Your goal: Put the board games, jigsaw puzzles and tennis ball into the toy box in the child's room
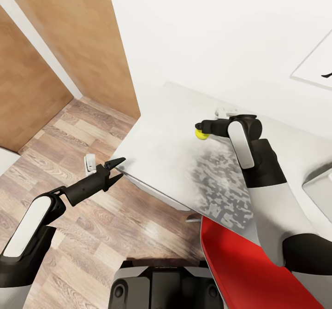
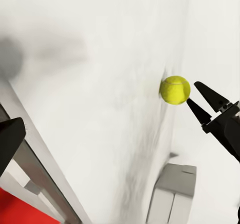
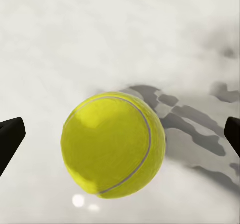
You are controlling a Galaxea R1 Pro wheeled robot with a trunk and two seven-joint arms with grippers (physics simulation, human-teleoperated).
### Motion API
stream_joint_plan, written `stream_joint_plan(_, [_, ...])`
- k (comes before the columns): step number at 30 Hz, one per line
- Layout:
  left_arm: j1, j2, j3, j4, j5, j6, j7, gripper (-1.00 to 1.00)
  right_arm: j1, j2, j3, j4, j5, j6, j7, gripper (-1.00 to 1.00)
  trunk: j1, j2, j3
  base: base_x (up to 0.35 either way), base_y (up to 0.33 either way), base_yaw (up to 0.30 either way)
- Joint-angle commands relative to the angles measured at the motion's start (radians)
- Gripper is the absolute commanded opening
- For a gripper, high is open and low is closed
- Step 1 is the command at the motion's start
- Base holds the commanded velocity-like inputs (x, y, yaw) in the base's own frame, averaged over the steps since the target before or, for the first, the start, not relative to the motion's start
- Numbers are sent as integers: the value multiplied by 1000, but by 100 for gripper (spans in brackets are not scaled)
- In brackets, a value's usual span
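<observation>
The yellow-green tennis ball [image 1: 201, 135] lies on the pale grey table [image 1: 161, 143], near the wall. My right gripper [image 1: 199, 129] is open and reaches down at it. In the right wrist view the tennis ball [image 3: 112, 144] sits midway between the two spread fingers [image 3: 10, 139], with gaps on both sides. The left wrist view has the ball [image 2: 175, 89] just ahead of the right gripper [image 2: 192, 91]. My left gripper [image 1: 122, 167] is open and empty at the table's near corner. The toy box [image 1: 318, 191], a light grey bin, stands at the table's right end. The board games and jigsaw puzzles are out of view.
A red chair seat [image 1: 249, 263] stands tucked at the table's front edge, below my right arm. A wooden door [image 1: 69, 37] stands at the left, wood-plank floor [image 1: 92, 226] under my left arm. A framed picture [image 1: 318, 65] hangs on the white wall.
</observation>
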Motion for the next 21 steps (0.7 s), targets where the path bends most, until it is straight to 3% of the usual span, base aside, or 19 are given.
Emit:
stream_joint_plan(1, [0,1,-1,-1,11,1,9,100,-1,-2,2,-1,-10,2,-10,100,1,-2,-3,0,0,0])
stream_joint_plan(21, [-1,0,-1,-1,11,1,9,100,0,-2,3,-1,-11,2,-10,100,1,-2,-32,0,0,0])
